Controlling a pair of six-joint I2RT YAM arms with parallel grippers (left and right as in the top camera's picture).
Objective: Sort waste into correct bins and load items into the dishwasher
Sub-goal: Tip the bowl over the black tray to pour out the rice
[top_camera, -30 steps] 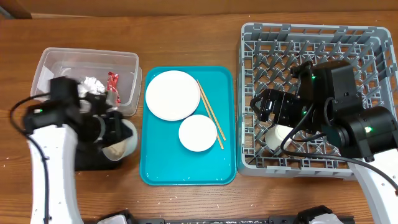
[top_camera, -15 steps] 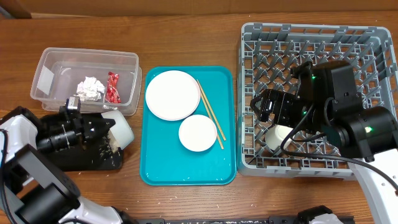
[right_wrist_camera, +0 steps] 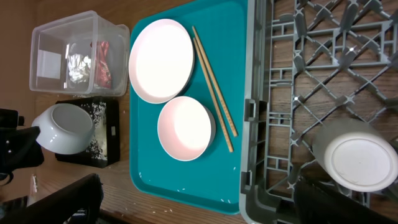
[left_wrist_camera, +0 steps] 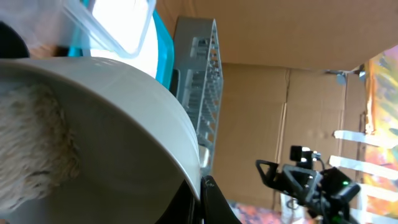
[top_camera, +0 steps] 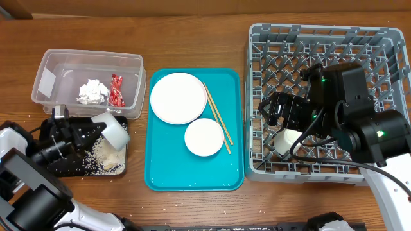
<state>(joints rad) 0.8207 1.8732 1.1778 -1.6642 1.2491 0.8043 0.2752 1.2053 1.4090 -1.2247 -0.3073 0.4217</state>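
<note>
Where the left arm ends: the left jaws pinch the rim of a tilted bowl [top_camera: 110, 130], held over the black tray [top_camera: 64, 168]. Two dark fingers show in the wrist view.
Tilted bowl: a clump of rice [left_wrist_camera: 31, 143] clings to its inside.
Black tray: loose rice lies scattered on it, thickest under the bowl.
Tub [top_camera: 70, 64]: holds a tissue wad [top_camera: 92, 91] and a red wrapper [top_camera: 116, 90], side by side.
Teal tray [top_camera: 192, 176]: carries a plate [top_camera: 178, 97] and a small bowl [top_camera: 204, 137] just beside it, with chopsticks [top_camera: 217, 117] lying slantwise along their right.
Rack [top_camera: 359, 32]: one cup [right_wrist_camera: 354, 163] sits upside down among the pegs.
Right jaws: spread and empty, above the rack near the cup.
Hidden: from overhead the right arm covers a small part of the cup.
Cut off: the left arm runs out of the overhead view, and the right fingers are only dark blurs at the bottom edge of the wrist view.
</note>
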